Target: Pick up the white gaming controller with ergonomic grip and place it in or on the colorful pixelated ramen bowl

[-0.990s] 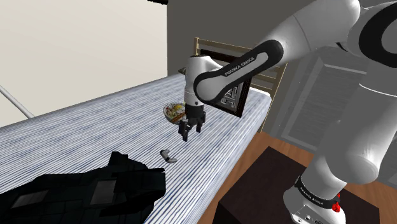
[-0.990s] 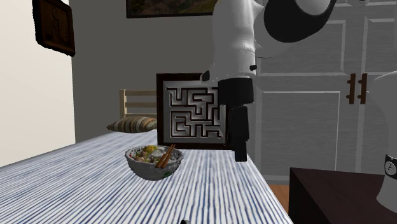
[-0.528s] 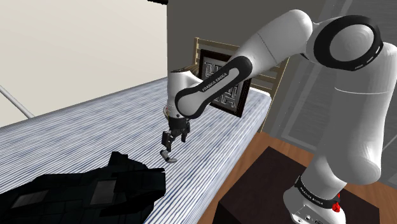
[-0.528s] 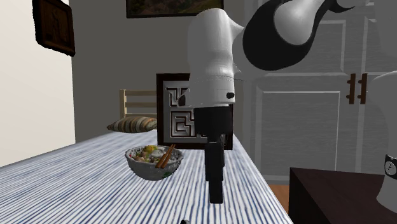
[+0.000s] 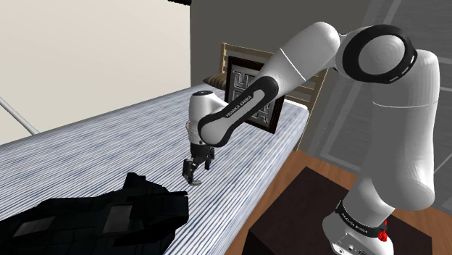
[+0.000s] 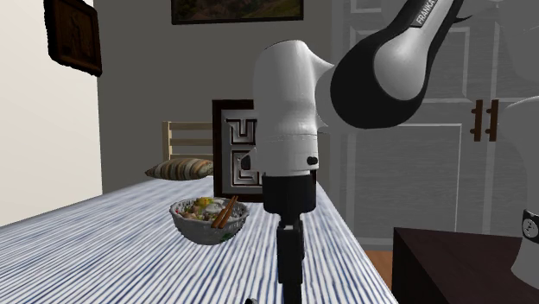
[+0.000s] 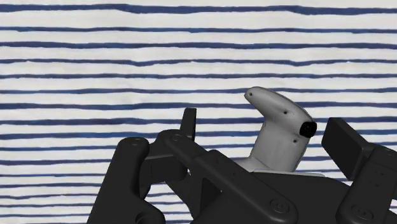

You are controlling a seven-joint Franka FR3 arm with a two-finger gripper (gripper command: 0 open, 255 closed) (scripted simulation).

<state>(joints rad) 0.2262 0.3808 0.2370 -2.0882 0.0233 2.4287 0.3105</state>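
Note:
A pale grey-white controller (image 7: 277,132) lies on the blue-striped cover (image 7: 95,76). It sits between the fingers of my open gripper (image 7: 267,130), nearer one finger (image 7: 347,143) than the other (image 7: 188,121), and neither touches it. In the shoulder view the gripper (image 5: 190,172) hangs just above the controller (image 5: 197,184), near the bed's edge. The colourful ramen bowl (image 6: 209,219) with chopsticks stands on the cover, to the second exterior view's left of the gripper's black hand (image 6: 289,250).
A framed maze picture (image 5: 253,101) leans at the head of the bed, with a striped pillow (image 6: 181,168) beside it. A black blocky mass (image 5: 109,217) lies in the shoulder view's lower left. A dark box (image 6: 449,263) stands off the bed's edge.
The arm has swung toward the shoulder view's left and lowered, bringing the gripper from beside the bowl down over the controller. The fingers stay open. The bowl and controller have not moved.

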